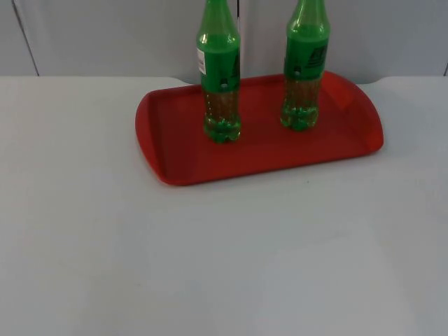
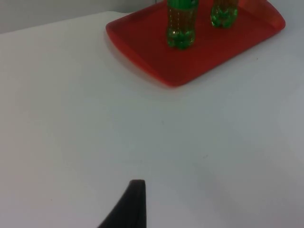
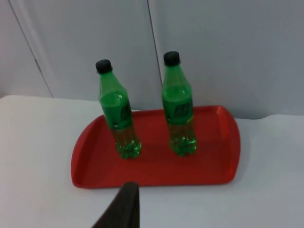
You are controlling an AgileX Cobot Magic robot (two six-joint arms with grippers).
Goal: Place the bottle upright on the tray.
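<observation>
Two green bottles stand upright on the red tray as I look down from the top view. The left bottle is on the tray's left half, toward the back rim. The right bottle stands on the right half, apart from the first, with bare tray floor between them. Each has a green label around its middle and a clear lower body. The tray lies on the white counter near the grey partition wall, its long side running across my view and slightly slanted.

From the right wrist view I can see both bottles wear black caps and neither one leans. The left gripper hangs over bare counter, well apart from the tray's near corner. The right gripper hangs high and well back from the tray's near rim, facing the bottles. Of either set of jaws I see a single black fingertip, so I cannot tell whether they are released or clenched.
</observation>
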